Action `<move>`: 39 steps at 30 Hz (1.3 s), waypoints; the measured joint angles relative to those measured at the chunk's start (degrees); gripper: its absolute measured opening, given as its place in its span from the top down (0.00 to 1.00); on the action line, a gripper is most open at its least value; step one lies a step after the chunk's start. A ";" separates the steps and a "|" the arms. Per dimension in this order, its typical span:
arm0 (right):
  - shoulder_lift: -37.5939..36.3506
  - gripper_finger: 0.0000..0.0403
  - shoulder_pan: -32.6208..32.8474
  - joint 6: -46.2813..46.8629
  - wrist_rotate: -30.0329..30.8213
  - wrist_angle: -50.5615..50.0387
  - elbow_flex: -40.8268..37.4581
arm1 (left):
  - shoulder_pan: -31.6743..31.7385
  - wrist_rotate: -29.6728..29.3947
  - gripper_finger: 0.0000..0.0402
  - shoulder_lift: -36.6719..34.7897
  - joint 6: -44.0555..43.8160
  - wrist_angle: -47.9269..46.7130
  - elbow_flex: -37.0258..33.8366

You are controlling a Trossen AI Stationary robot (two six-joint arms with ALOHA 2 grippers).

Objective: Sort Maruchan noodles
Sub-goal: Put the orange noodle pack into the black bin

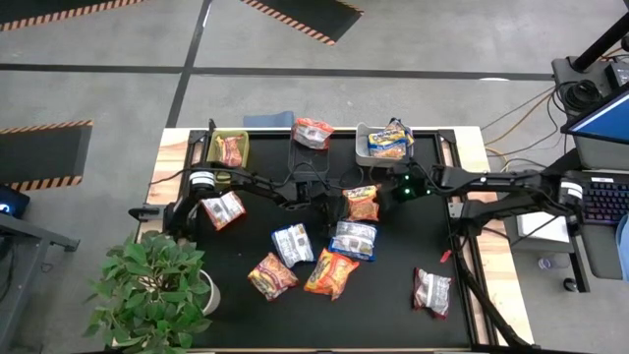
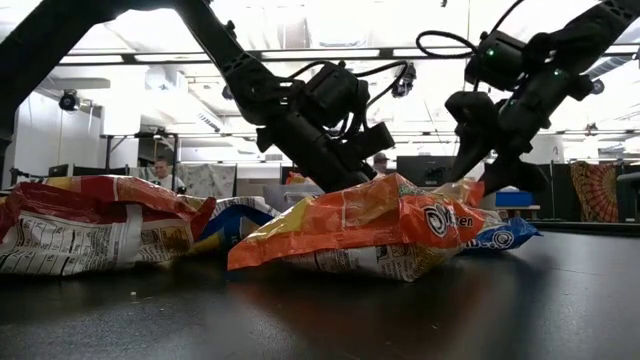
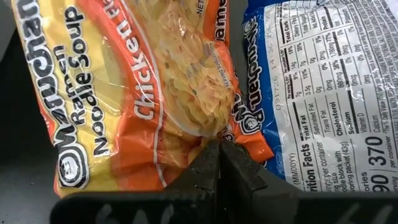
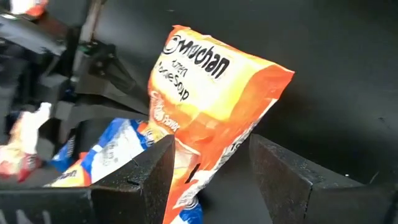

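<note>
Centrally on the tabletop (image 1: 393, 295), both grippers crowd one orange packet (image 1: 362, 204): left gripper (image 1: 329, 204) pinched shut, right gripper (image 1: 378, 192) wide around it; a blue packet (image 1: 354, 239) lies just beside.

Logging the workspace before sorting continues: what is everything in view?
loose Maruchan packets: seven, orange, blue, white-red, scattered on the black mat
binned Maruchan packets: three, one in or on each bin
green bin: one, mat's far edge, left
dark mesh bin: one, far edge, middle
white bin: one, far edge, right
potted plant: one, green, near left corner
laptop: one, blue screen, beyond the table's right
left gripper: shut, at the middle orange packet
right gripper: open, straddling that same packet
</note>
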 joint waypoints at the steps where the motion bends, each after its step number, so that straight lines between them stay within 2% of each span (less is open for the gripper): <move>1: 0.45 0.51 0.59 0.14 0.90 0.14 -0.01 | 0.00 0.00 1.00 0.02 0.00 0.10 -0.01; 14: 10.52 0.52 2.45 -0.13 1.78 16.26 -0.07 | 0.00 0.02 1.00 0.05 -0.04 0.39 -0.05; 21: 12.17 0.56 2.32 -1.71 0.96 15.69 0.52 | 0.00 0.02 1.00 0.05 -0.04 0.33 -0.05; 25: 10.55 0.48 1.57 -1.77 -1.33 12.79 0.64 | 0.00 0.02 1.00 0.05 -0.04 0.28 -0.05; 35: 5.29 0.17 -1.83 -3.42 -2.38 8.26 1.84 | 0.00 0.02 1.00 0.05 -0.22 0.24 -0.05; 39: 6.06 0.11 -1.81 -3.51 -2.33 8.44 1.41 | 0.00 0.02 1.00 0.05 -0.22 0.22 -0.05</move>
